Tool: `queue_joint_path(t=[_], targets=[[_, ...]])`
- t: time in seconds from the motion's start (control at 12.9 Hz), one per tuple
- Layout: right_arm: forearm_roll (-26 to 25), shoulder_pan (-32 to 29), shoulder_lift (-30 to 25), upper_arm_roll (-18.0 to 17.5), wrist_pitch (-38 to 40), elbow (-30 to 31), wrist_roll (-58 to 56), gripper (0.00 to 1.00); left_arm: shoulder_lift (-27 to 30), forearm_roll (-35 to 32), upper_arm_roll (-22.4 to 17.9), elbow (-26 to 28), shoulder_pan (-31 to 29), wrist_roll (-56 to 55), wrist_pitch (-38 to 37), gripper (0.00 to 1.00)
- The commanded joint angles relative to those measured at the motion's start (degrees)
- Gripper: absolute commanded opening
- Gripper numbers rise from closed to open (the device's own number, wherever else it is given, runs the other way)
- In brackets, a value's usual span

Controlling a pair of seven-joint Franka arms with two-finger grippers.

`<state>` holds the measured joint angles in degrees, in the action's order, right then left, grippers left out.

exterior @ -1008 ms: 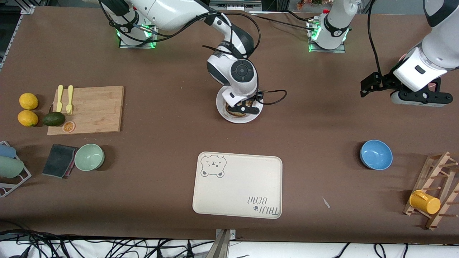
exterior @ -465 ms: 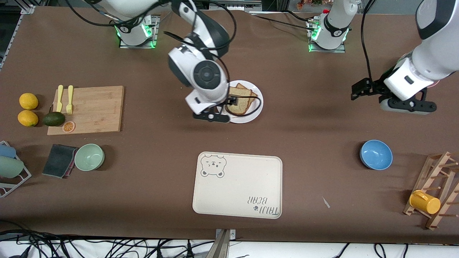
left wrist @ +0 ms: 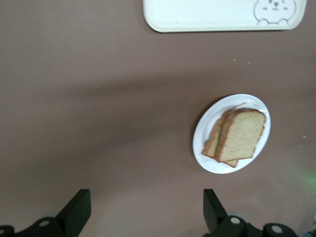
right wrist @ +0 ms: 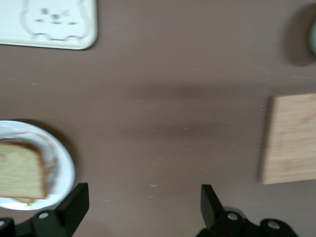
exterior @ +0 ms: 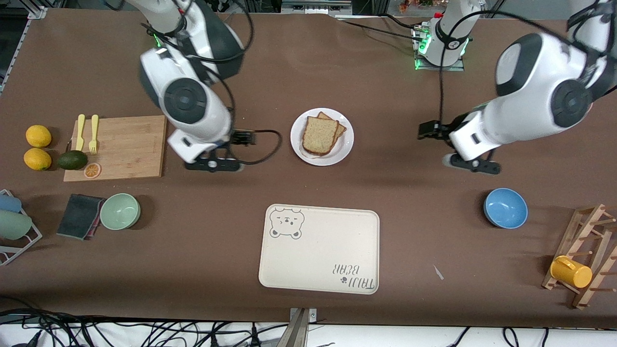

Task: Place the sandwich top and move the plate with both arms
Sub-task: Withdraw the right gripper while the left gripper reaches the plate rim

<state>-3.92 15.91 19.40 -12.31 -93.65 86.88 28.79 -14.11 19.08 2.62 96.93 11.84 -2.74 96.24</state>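
Slices (exterior: 319, 135): two, stacked on one plate (exterior: 345, 146).

The high front camera faces the arms across the whole table (exterior: 434, 96). Each wrist camera looks straight down from mid-height. All three share the plate (exterior: 345, 147) (left wrist: 205, 153) (right wrist: 63, 170) and tray (exterior: 318, 260) (left wrist: 197, 19) (right wrist: 86, 42).

Speckled light-brown bread slice (exterior: 319, 135), darker crust; white plate (exterior: 345, 147); cream tray (exterior: 318, 260), grey bear drawing; brown table (exterior: 414, 250); blue bowl (exterior: 505, 207).
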Motion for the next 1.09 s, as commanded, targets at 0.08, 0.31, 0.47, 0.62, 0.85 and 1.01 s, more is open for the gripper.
queue_joint_path(t=[0.08, 0.31, 0.47, 0.62, 0.85, 1.01], targets=[[-1.17, -9.91, -15.51, -0.35, -4.17, 17.00, -11.43, 1.00, -8.29, 11.04, -0.34, -2.80, 2.04, 1.07, 1.83, 1.00], [-1.61, -12.83, -17.90, 7.01, -3.21, 16.13, -26.38, 1.00, -12.42, 11.59, 0.71, -1.40, 6.51, 6.33, 8.76, 1.00], [-1.26, -13.80, -18.79, 10.36, -2.07, 13.77, -28.68, 1.00, -13.14, 13.42, 1.67, 2.28, 7.67, 7.13, 13.85, 1.00], [-0.83, -14.50, -17.74, 10.47, 1.53, 9.81, -31.94, 1.00, -13.31, 17.20, 3.70, 7.64, 7.32, 12.89, 20.79, 1.00], [-0.56, -15.56, -17.91, 10.47, 1.63, 9.01, -31.78, 1.00, -15.15, 29.72, 3.70, 12.48, 6.53, 26.87, 24.78, 1.00], [-0.47, -15.56, -17.65, 10.12, 1.63, 7.26, -30.90, 1.00, -15.59, 38.19, 3.70, 16.70, 6.00, 35.83, 27.75, 1.00]])
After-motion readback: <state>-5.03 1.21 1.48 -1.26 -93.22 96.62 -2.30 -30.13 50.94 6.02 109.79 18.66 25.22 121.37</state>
